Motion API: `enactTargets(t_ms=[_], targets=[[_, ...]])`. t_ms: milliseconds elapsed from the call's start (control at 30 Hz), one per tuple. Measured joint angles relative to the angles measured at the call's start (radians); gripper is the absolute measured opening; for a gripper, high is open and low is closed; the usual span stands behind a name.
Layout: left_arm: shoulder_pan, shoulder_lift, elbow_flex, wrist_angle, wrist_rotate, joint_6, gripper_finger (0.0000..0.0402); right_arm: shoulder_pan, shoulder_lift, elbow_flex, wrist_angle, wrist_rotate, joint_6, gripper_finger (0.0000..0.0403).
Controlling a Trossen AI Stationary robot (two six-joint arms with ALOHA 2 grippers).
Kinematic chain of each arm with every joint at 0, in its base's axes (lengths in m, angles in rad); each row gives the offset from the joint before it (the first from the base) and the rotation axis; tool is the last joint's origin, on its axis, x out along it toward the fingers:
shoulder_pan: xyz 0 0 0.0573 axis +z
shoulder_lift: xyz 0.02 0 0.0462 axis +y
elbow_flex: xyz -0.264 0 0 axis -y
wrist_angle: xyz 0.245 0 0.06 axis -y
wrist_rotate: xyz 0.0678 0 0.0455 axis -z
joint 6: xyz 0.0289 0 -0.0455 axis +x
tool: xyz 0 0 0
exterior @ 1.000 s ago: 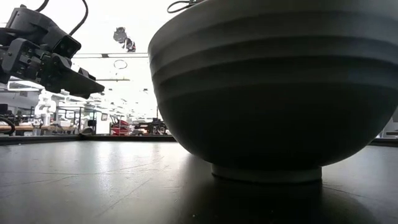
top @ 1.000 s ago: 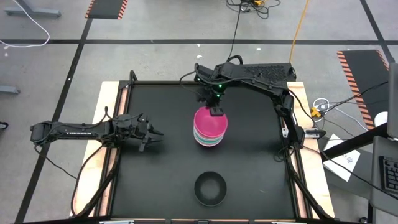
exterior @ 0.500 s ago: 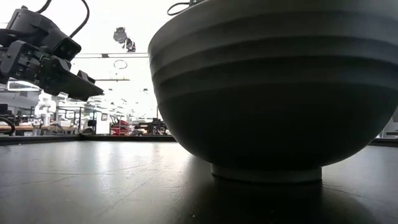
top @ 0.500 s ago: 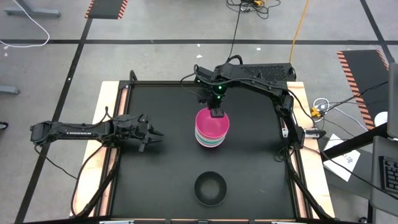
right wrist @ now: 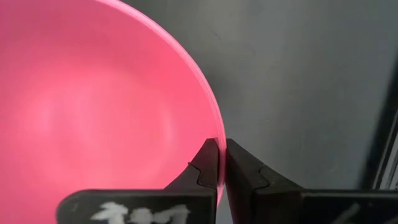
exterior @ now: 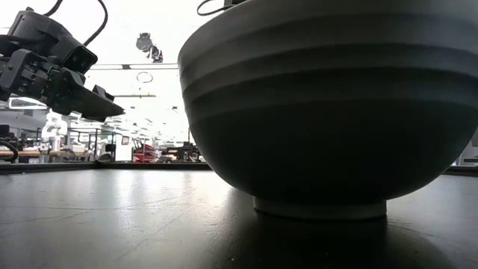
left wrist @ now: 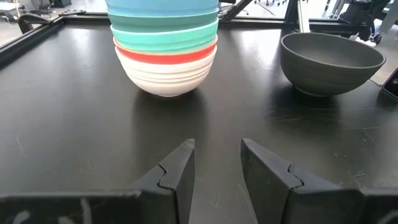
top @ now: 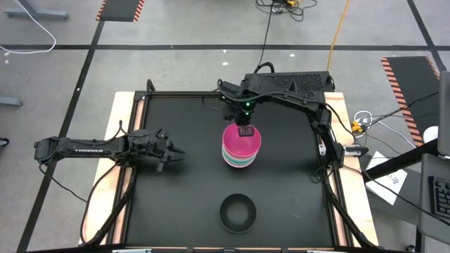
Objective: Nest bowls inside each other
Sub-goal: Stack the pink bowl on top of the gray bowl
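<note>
One bowl remains outside the stack: the black bowl (top: 237,212) stands alone near the front edge of the bench (top: 176,204), well apart from the others. The right end effector (top: 245,131) is closed, its fingers pinching the far rim of the magenta bowl (top: 242,143), which sits on top of the nested stack (left wrist: 165,46) at the middle of the bench. Over the last second the right arm has carried that end effector, and the stack with it, a little toward the right and front of the bench (the magenta bowl has not left the pile, so this looks like the whole stack being dragged by its top rim). The wrist view shows the rim clamped between the two dark fingers (right wrist: 207,167). The left end effector (top: 174,152) waits at the left side of the bench, partly open and holding nothing, pointed toward the stack. In my judgement the task is nearly done: only the black bowl has yet to join the nest.
</note>
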Motion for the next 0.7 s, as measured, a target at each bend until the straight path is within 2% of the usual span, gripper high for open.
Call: enactTargets(t_ms=[400,700], targets=[[0.0,0.0,0.0,-0.014,0.0,-0.006,0.0131,0.01,0.001,0.0,-0.037,0.0,0.07,0.0001],[0.0,0.0,0.0,-0.019,0.0,-0.008,0.0131,0.031,0.002,-0.001,-0.032,-0.001,0.059,0.0001]])
